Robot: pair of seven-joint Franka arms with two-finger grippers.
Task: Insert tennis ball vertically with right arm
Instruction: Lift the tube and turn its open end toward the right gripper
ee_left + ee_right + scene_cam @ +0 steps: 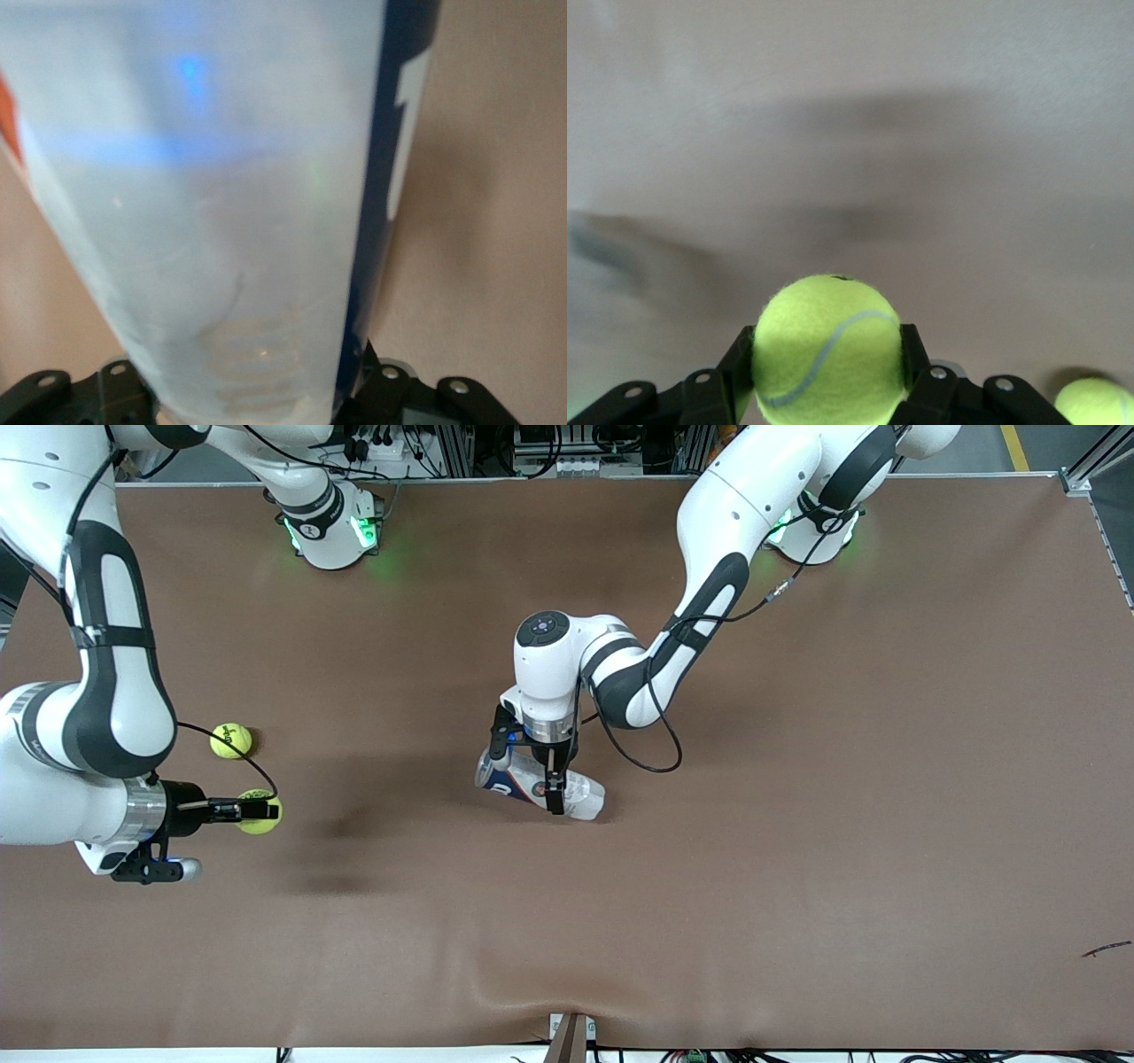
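A yellow-green tennis ball (263, 825) (828, 345) sits between the black fingers (914, 354) of my right gripper (260, 810) (828, 359), which is shut on it. The gripper holds the ball over the table at the right arm's end. My left gripper (555, 795) (257, 394) is shut on a clear tennis-ball can (580, 791) (213, 195) with a blue and white label, over the middle of the table. The can is tilted, close to lying on its side. In the left wrist view it fills most of the picture and hides the fingertips.
A second tennis ball (231, 740) (1097, 400) lies on the brown table (797, 824), beside the held one and a little farther from the front camera. A cable loops from the right arm near it.
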